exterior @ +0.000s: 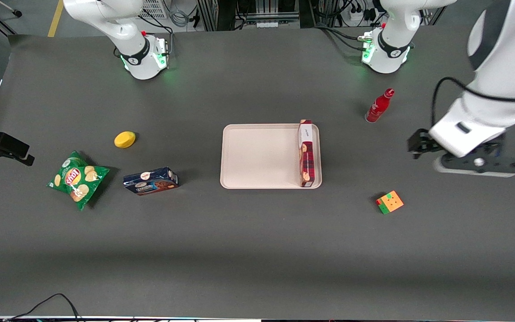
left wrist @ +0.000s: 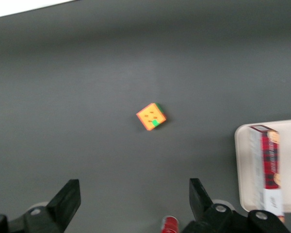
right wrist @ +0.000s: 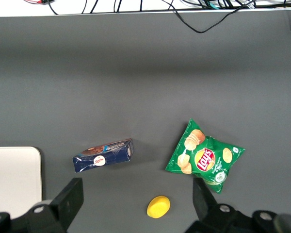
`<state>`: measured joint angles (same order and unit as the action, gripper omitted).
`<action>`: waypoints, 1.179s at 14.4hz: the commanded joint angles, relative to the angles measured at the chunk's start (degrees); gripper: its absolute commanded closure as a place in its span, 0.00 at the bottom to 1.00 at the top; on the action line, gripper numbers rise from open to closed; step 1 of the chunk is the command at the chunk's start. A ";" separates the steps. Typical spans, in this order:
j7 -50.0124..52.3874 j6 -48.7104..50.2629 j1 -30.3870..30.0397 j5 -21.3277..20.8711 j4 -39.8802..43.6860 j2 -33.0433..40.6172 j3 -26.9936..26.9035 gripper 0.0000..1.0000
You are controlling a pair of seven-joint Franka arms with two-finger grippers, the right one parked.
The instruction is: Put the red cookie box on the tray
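Observation:
The red cookie box (exterior: 306, 154) stands on its long narrow side on the tray (exterior: 257, 156), along the rim nearest the working arm, with its white label end farther from the front camera. My gripper (exterior: 420, 145) hovers above bare table toward the working arm's end, well apart from the tray. In the left wrist view the gripper (left wrist: 132, 187) is open with nothing between its fingers, and the red cookie box (left wrist: 269, 165) shows inside the tray (left wrist: 242, 160).
A red bottle (exterior: 379, 106) stands between the tray and my gripper, farther from the front camera. A coloured cube (exterior: 390, 202) lies nearer that camera. A dark blue cookie box (exterior: 150, 181), a green chips bag (exterior: 78, 179) and a yellow object (exterior: 124, 139) lie toward the parked arm's end.

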<state>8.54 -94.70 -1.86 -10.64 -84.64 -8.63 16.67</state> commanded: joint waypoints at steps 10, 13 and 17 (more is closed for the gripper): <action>-6.43 -12.53 8.36 5.54 -16.44 7.40 -15.53 0.00; -6.35 -12.61 8.19 12.02 -15.83 7.31 -15.61 0.00; -6.34 -8.14 8.18 12.49 -11.17 6.08 -15.61 0.00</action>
<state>2.83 -106.74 5.51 0.96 -99.44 -1.69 1.96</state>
